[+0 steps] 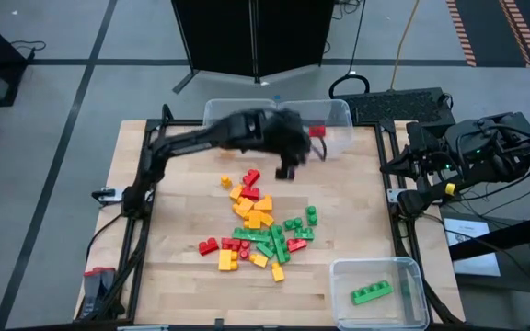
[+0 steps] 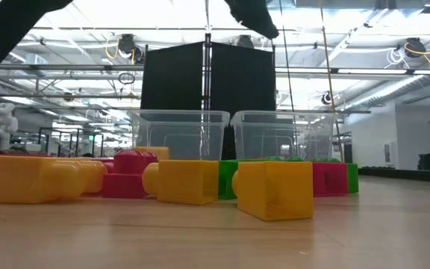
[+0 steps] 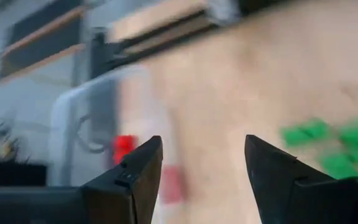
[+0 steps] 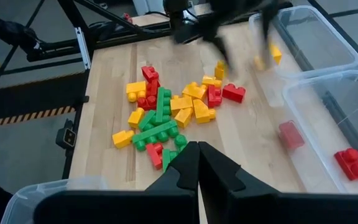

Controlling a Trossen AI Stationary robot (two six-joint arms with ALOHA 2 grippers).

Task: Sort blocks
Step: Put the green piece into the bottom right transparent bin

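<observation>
High view is showing the left gripper [image 1: 289, 169] hanging open-fingered beside the far clear bin [image 1: 339, 115], above bare table; right gripper [image 4: 197, 163] is sitting closed.

No legible text anywhere.

Open left gripper [image 3: 201, 180] above bare table

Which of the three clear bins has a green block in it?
The bin at the table's near right corner, holding one green block; the two bins at the far edge show none.
</observation>
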